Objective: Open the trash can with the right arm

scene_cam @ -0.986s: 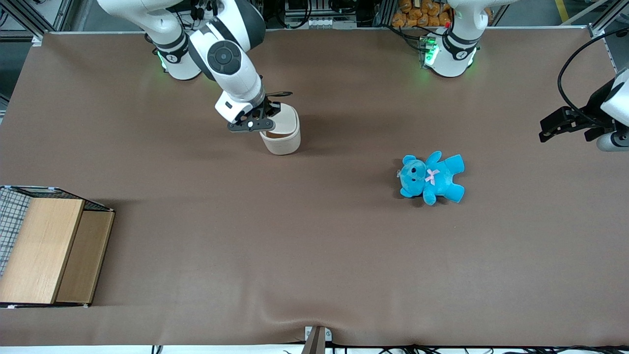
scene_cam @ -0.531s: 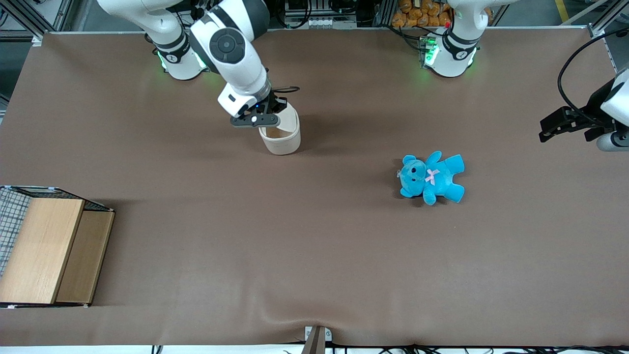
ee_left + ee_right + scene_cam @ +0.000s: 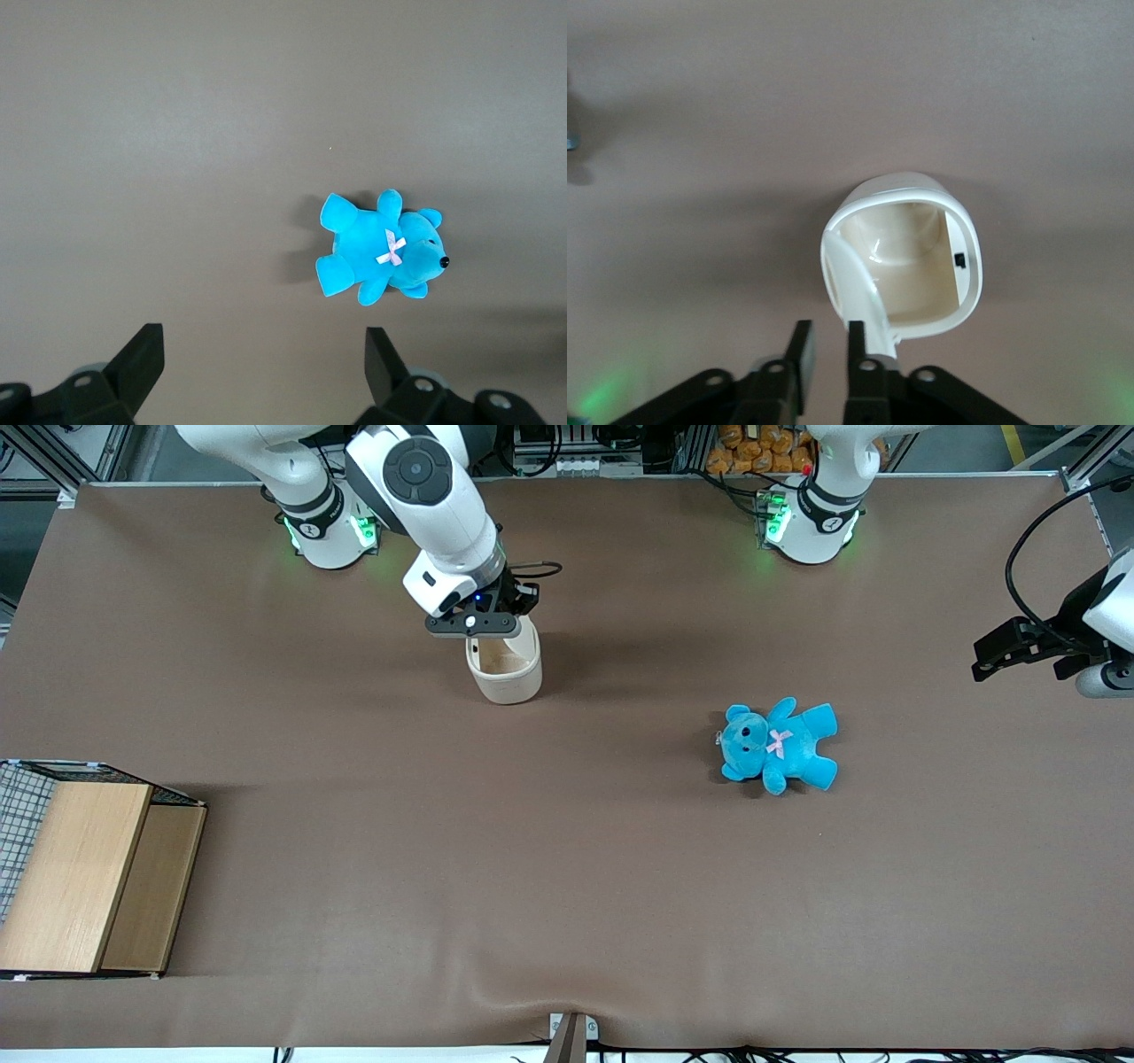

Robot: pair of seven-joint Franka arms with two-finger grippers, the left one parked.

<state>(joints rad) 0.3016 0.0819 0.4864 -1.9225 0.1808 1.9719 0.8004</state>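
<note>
- Presently, the gripper (image 3: 483, 625) of the right arm (image 3: 438, 491) sat in the upper left-centre of the front view, directly above the rim of the trash can (image 3: 505, 669) on the side farther from the front camera.
- In the right wrist view, the gripper (image 3: 830, 347) showed its two fingers (image 3: 801, 345) standing a narrow gap apart, with one finger just beside the raised lid (image 3: 859, 297); contact with the lid could not be confirmed.
- The lid stood tilted up on edge along one side of the rim, leaving the cream interior of the trash can (image 3: 908, 257) exposed.
- The trash can stood upright on the brown table (image 3: 567, 868), in the upper left-centre of the front view.
- A blue teddy (image 3: 778, 746) lay flat on the table right of centre in the front view, well apart from the trash can, toward the parked arm's end and nearer the front camera; it also appeared right of centre in the left wrist view (image 3: 381, 248).
- A wooden box (image 3: 84, 877) with wire mesh sat at the lower left edge of the front view, at the working arm's end of the table and much nearer the front camera than the trash can.
</note>
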